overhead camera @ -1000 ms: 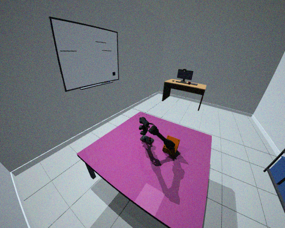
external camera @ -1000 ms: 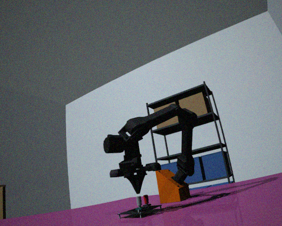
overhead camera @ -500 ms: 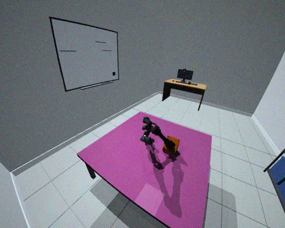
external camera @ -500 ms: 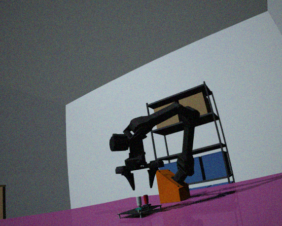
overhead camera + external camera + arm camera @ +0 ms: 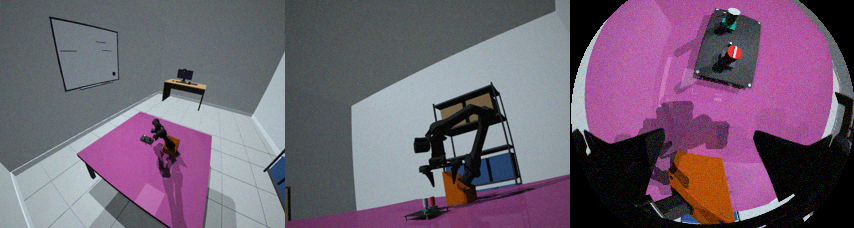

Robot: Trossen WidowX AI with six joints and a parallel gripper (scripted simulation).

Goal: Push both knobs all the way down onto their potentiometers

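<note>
The dark circuit board [image 5: 147,140] [image 5: 414,215] [image 5: 746,66] stands on short legs on the magenta table [image 5: 124,162] [image 5: 509,206] [image 5: 632,66]. A white knob [image 5: 425,202] [image 5: 733,13] on a teal part and a red knob [image 5: 432,200] [image 5: 735,52] stand upright on it. My gripper [image 5: 443,180] [image 5: 710,135] is open wide and empty. It hangs well above the board, off to the side toward the arm's base, touching nothing. In the top view the arm [image 5: 160,133] is bent over just beside the board.
The arm's orange base block [image 5: 173,147] [image 5: 457,194] [image 5: 703,184] sits close behind the board. A metal shelf rack [image 5: 497,149] stands beyond the table. A desk with a monitor [image 5: 185,85] and a whiteboard [image 5: 87,55] are far off.
</note>
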